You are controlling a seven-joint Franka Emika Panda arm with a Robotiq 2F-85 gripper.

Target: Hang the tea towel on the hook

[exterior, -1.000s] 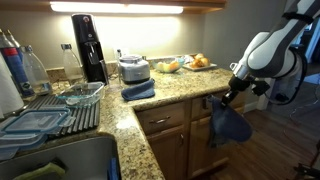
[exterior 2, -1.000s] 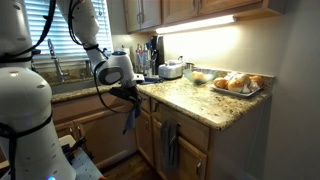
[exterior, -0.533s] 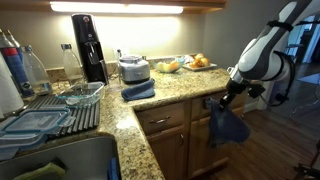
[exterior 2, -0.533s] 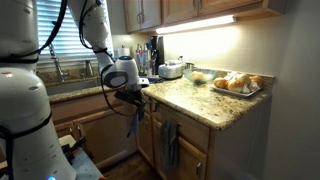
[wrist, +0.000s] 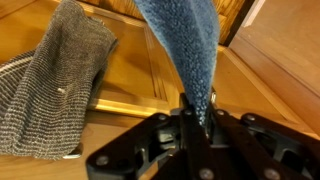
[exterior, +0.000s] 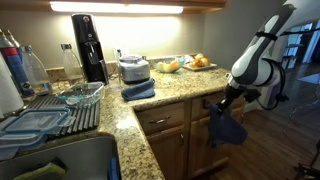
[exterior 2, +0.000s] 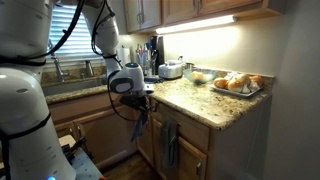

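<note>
Wrist view: the claw [wrist: 197,110] is shut tight on one end of the tea towel [wrist: 186,42], w/ both fingers pinching the fuzzy blue cloth btwn them. A grey knit towel [wrist: 58,82] lies flat against the wooden cabinet door [wrist: 270,60] just beside it, not touching. In both exterior views the tea towel [exterior: 226,127] [exterior 2: 137,122] hangs limp from the claw in the air, in front of the lower cabinets, just below the edge of the counter [exterior: 165,95]. In an exterior view the grey towel [exterior 2: 168,143] hangs on the cabinet front near the tea towel, a bit apart. On the counter sit a folded blue towel [exterior: 138,90], a black soda maker [exterior: 90,45] & a plate of onions & garlic [exterior: 198,63]. Can't make out the hook.
</note>
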